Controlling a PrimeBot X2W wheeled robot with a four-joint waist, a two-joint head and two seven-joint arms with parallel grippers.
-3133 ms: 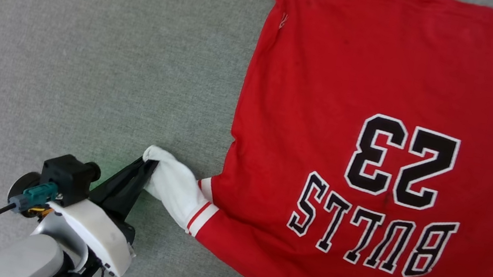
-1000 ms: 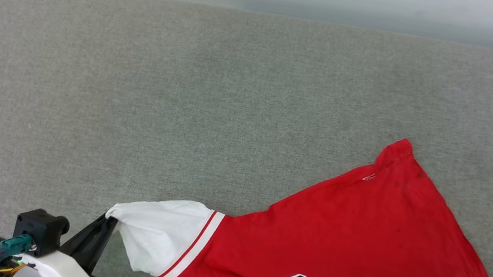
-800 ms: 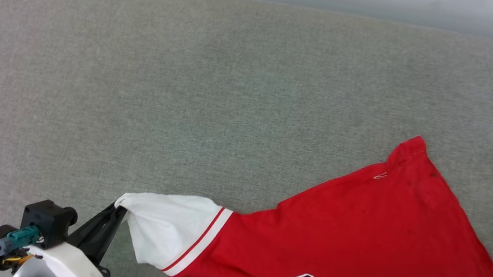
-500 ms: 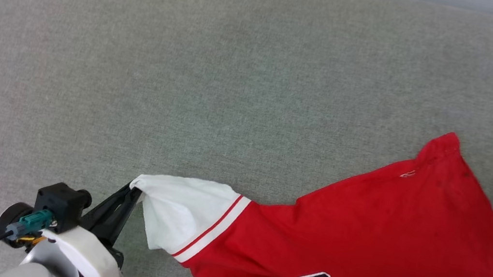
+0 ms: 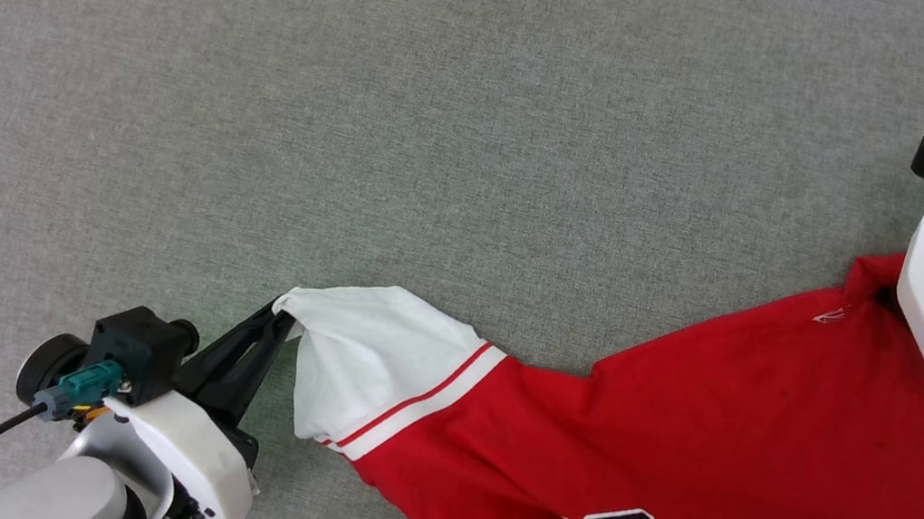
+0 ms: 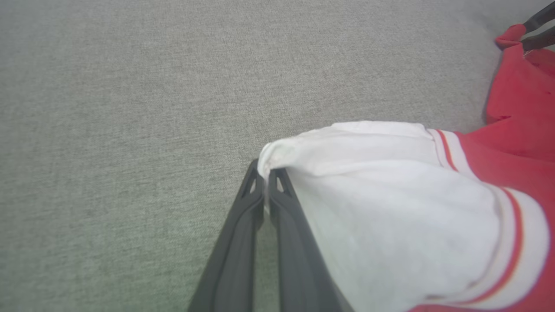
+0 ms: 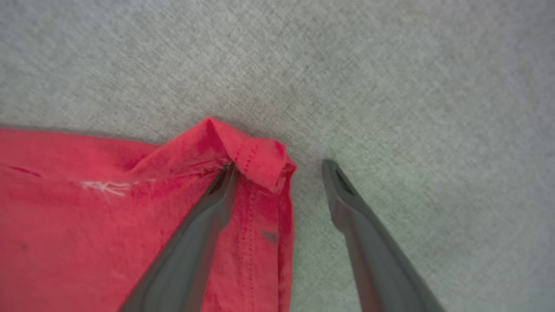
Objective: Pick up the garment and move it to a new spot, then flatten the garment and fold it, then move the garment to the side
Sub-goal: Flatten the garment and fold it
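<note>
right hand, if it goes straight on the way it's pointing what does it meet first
Most likely the garment: its folded red hem corner lies between the open jaws of the right hand, with the grey cushion right beneath. The gap to the cloth is hard to judge.

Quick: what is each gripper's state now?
Left gripper: shut on the garment, at its sleeve tip.
Right gripper: open, around the red hem corner, holding nothing.

A grey-green upholstered surface (image 5: 268, 84) spreads across all three views, covered in a fine, even, faintly speckled weave. It lies flat and smooth. At the head view's top left corner, a paler sliver shows along its edge.
</note>
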